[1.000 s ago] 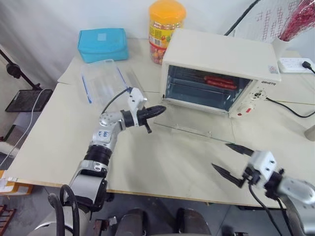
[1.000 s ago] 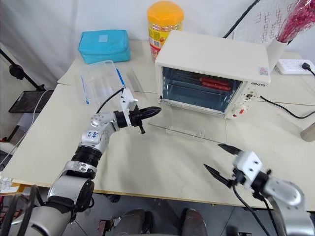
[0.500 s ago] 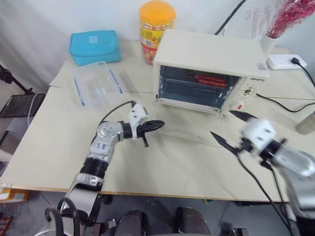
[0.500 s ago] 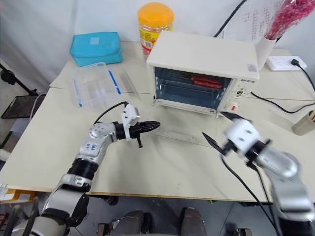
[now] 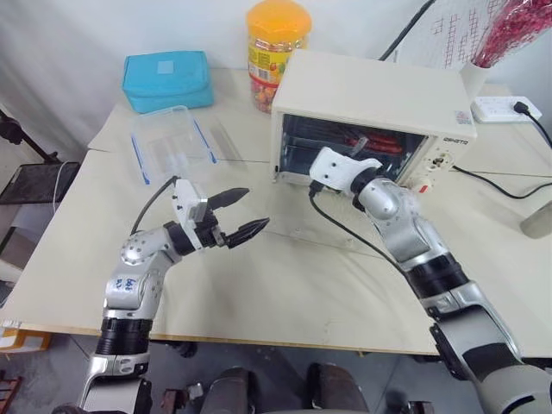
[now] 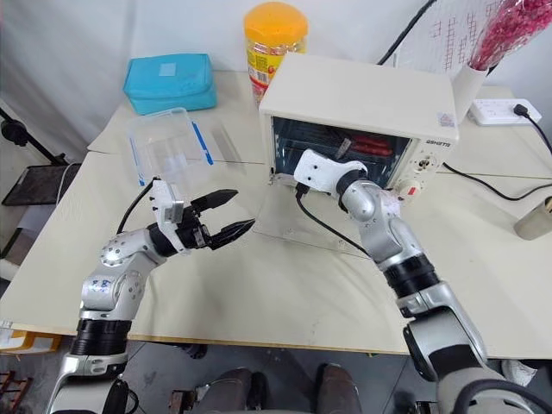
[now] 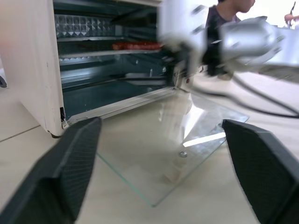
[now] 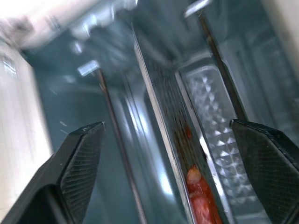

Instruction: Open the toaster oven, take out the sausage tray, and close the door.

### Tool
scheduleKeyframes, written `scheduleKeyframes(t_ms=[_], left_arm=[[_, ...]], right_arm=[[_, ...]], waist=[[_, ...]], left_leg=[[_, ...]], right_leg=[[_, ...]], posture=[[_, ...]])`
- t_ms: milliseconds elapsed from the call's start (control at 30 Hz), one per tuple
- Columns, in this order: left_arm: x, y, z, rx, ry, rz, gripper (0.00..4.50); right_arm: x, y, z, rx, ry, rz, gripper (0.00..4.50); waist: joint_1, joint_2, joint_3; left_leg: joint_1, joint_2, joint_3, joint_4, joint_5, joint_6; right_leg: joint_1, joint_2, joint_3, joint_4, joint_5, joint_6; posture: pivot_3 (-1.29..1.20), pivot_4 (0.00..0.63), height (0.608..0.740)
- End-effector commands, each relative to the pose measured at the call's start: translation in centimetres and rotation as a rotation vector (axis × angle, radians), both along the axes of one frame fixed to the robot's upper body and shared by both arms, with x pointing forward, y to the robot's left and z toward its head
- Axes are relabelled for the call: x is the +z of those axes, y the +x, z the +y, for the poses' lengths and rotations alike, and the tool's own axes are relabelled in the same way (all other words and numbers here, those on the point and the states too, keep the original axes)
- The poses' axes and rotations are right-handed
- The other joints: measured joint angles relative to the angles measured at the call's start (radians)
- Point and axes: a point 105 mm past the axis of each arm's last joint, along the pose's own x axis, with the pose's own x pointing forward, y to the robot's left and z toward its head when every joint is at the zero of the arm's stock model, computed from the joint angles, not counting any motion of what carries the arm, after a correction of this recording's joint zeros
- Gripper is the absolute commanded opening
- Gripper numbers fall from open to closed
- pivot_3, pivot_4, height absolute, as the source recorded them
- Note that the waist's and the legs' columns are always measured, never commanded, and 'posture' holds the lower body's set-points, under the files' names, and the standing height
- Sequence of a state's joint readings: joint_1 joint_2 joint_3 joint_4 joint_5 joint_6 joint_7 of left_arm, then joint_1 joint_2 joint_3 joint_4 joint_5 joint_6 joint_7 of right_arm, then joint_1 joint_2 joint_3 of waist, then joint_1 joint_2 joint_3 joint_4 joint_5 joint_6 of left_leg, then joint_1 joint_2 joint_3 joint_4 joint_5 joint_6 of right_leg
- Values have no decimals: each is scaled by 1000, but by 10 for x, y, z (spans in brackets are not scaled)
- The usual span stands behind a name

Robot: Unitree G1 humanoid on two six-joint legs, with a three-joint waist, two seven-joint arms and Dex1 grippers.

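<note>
The cream-white toaster oven (image 5: 371, 90) stands at the back of the table. Its glass door (image 6: 289, 216) lies folded flat on the tabletop in front of it. On a rack inside sits the sausage tray (image 8: 208, 154), silver and ridged, with red sausages (image 5: 392, 147) on it. My right gripper (image 8: 167, 124) is open at the oven's mouth, with its fingers just inside the opening and nothing between them. My left gripper (image 5: 252, 209) is open and holds nothing. It hovers over the table, left of the flat door and apart from it.
A clear plastic box with blue clips (image 5: 168, 142) lies at the back left, with a blue pouch (image 5: 168, 78) behind it. An orange-lidded jar (image 5: 278, 47) stands beside the oven. A black cord (image 5: 496, 177) and a power strip (image 5: 509, 108) are to the oven's right.
My left gripper has opened and drawn back to the left, away from the door. My right arm has swung up from the table's front edge to the oven's mouth.
</note>
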State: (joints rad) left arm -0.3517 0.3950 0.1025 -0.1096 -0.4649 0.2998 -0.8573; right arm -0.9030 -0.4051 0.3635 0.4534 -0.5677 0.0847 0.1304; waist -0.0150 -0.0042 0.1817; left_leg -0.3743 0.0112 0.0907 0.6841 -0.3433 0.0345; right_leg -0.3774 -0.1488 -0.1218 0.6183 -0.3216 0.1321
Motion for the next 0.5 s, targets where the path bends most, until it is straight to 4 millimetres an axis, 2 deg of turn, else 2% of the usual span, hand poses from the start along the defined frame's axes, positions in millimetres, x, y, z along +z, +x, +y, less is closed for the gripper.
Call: scheduleKeyframes(t_ms=[33, 100, 200, 300, 367, 500], left_arm=[[12, -7, 0, 0, -22, -38, 4277], [11, -7, -1, 1, -27, -33, 4277], [9, -7, -2, -9, -34, -32, 4295], [7, -4, -6, -27, -38, -31, 4295], [7, 0, -8, -36, -36, -33, 4295], [14, 16, -15, -71, -31, -62, 4295]], right_arm=[[10, 9, 1, -33, -64, -74, 4500], [9, 14, 2, -47, -88, -75, 4500], [7, 20, 0, -79, -113, -82, 3893], [9, 23, 1, -81, -118, -95, 2973], [12, 23, 3, -75, -124, -114, 2203], [16, 21, 8, -53, -138, -140, 932]], waist=[[-4, 0, 0], [-14, 0, 0], [-21, 0, 0], [-24, 0, 0], [-25, 0, 0], [-20, 0, 0]], left_leg=[[0, 0, 0, 0, 0, 0], [0, 0, 0, 0, 0, 0], [0, 0, 0, -1, 0, -1], [0, 1, 0, -1, 1, -1], [0, 1, 0, -2, 1, -1], [0, 1, 0, -1, 1, -1]], right_leg=[[0, 0, 0, 0, 0, 0], [0, 0, 0, 0, 0, 0], [0, 1, 0, 0, -1, -1], [-1, 1, 0, 0, -1, -1], [-1, 1, 0, 0, -1, -1], [-1, 1, 0, 0, -1, -1]], posture=[[0, 150, 740], [0, 150, 740], [0, 150, 740], [0, 150, 740], [0, 150, 740], [0, 150, 740]])
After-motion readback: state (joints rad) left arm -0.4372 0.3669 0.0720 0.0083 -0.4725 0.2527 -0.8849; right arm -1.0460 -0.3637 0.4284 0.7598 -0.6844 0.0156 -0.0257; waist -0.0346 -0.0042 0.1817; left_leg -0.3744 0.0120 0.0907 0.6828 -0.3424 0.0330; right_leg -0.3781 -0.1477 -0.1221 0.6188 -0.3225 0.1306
